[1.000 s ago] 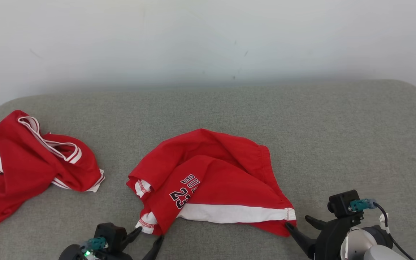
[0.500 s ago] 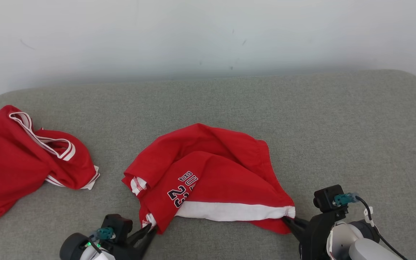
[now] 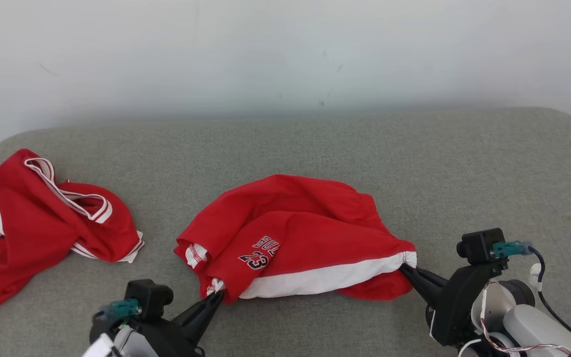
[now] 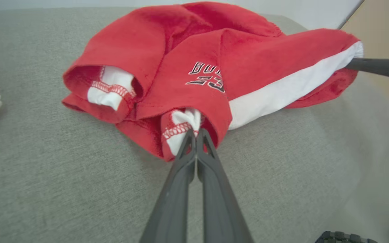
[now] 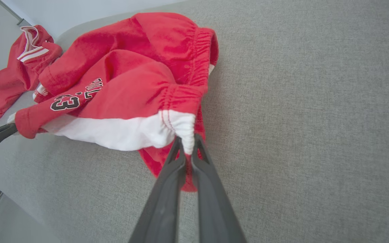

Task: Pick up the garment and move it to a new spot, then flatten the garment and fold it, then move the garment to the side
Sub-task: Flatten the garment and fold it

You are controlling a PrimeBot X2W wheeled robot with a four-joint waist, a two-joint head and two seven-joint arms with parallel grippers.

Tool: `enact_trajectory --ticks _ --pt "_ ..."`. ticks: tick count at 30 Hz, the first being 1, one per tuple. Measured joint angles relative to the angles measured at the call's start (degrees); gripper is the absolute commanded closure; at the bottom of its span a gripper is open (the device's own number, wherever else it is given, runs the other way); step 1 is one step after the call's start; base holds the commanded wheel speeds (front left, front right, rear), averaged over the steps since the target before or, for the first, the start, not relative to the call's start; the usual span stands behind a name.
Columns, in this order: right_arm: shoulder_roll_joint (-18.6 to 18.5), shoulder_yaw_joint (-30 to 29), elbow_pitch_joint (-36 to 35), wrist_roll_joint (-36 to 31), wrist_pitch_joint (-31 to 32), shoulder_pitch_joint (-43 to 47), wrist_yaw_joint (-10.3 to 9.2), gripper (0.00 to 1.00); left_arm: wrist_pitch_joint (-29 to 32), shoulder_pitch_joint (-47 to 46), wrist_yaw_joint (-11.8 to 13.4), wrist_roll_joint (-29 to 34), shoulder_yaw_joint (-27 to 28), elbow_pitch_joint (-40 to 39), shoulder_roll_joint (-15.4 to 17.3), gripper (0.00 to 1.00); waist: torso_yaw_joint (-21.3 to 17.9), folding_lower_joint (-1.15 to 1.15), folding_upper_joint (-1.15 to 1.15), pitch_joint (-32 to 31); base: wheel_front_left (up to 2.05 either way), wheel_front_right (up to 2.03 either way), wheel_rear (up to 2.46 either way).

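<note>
Since the grey upholstered surface (image 3: 414, 163) carries the garment (image 3: 295, 233) bunched at its near middle, I'd put the task at the very start: pickup grip made, nothing lifted clear. The garment is a pair of red shorts with a white side stripe and a "23" print, humped and creased, most of it resting on the surface. By my read, the move to a new spot, the flattening, the folding and the shift aside are all left to do. A second red garment (image 3: 42, 218) with white trim lies crumpled well apart at the far left, untouched.

Left gripper (image 3: 218, 296): fingers together, clamped on the white-lined leg hem at the garment's near left corner. Right gripper (image 3: 407, 267): fingers together on the gathered white end of the stripe at the right corner. The stripe edge sags slack between them.

Hard to make out:
- How much cloth sits inside each pinch. It's possibly one layer only on the left, but the wrist view is too close to say.
- The garment's underside and far leg are folded under, hidden.
- The print is partly swallowed by a fold.
- The second garment is cut off at the head view's left edge, and both arms at its bottom.
</note>
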Motion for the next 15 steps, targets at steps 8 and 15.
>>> enact_trajectory --ticks 8,15 --pt "-2.0 -2.7 -5.2 3.5 2.7 -2.7 1.31 1.00 0.2 0.5 -3.4 -8.3 5.6 -8.4 6.2 1.00 -0.3 -0.01 -0.01 -0.5 0.00 0.00 0.00" --pt "-2.9 2.4 -3.5 3.3 14.4 -10.0 1.29 1.00 9.0 -7.3 -5.9 -14.4 7.2 -10.7 7.4 1.00 -1.0 0.00 0.00 2.3 0.00 0.00 0.00"
